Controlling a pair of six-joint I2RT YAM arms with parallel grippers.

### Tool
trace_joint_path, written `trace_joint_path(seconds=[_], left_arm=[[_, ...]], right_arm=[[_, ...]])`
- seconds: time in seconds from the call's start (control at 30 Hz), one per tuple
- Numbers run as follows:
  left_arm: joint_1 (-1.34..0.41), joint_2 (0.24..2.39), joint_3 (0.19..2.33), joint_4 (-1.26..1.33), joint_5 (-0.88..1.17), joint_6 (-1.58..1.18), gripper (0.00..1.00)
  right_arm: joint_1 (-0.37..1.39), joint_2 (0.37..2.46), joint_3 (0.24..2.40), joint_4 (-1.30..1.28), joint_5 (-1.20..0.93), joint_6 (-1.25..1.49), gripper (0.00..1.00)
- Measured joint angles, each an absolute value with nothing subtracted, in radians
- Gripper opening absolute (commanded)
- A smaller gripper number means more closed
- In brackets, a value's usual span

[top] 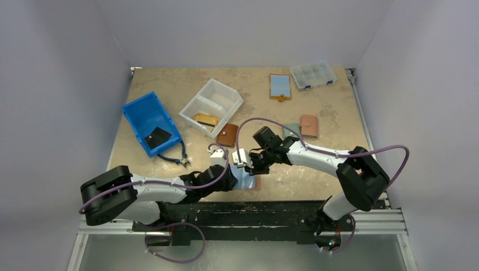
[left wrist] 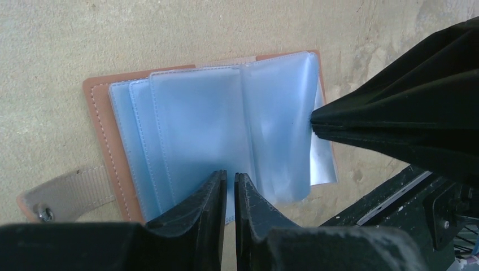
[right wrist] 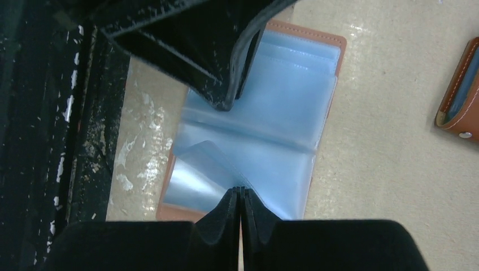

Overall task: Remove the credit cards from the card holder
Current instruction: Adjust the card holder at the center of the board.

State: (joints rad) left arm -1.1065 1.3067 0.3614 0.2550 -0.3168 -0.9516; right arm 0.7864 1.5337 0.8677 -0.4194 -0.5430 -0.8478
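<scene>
Sleeves [left wrist: 197, 124] of the holder [left wrist: 99, 113] at the table's [top: 169, 84] 6 o'clock are pinned by the closed left gripper [left wrist: 230, 183]; one sleeve [right wrist: 203, 169] is pinched by the right gripper [right wrist: 240, 195].

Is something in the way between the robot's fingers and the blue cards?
Nothing loose is. Both grippers are at the open card holder: the left gripper presses on the see-through sleeves, the right gripper pinches one blue leaf. Only those sleeves cover the cards.

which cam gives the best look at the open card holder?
Left wrist: card holder nearly whole, with strap and fanned blue sleeves clear. Right wrist: left gripper covers part of it. Top: small and largely hidden.
</scene>
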Motion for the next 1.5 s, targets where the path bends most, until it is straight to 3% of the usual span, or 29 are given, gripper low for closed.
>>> trace_joint_path(seconds=[0.23,0.5,0.63,1.0,1.5], left_arm=[[-1.106,1.330,0.365,0.289,-0.310,-0.954,0.19],[-1.106,1.283,0.374,0.230,-0.316,-0.968,0.45],[-1.106,1.173,0.374,0.147,-0.337,-0.969,0.52],[-1.106,0.965,0.360,-0.070,-0.402,-0.975,0.54],[-1.106,0.986,0.296,-0.068,-0.381,-0.989,0.60]], right_arm=[[0.825,1.538,0.871,-0.375,-0.580,-0.766,0.15],[0.813,1.541,0.931,-0.404,-0.659,-0.730,0.26],[0.771,1.541,0.982,-0.488,-0.709,-0.788,0.27],[0.721,1.544,0.995,-0.655,-0.673,-0.941,0.25],[0.741,1.649,0.994,-0.714,-0.540,-0.982,0.25]])
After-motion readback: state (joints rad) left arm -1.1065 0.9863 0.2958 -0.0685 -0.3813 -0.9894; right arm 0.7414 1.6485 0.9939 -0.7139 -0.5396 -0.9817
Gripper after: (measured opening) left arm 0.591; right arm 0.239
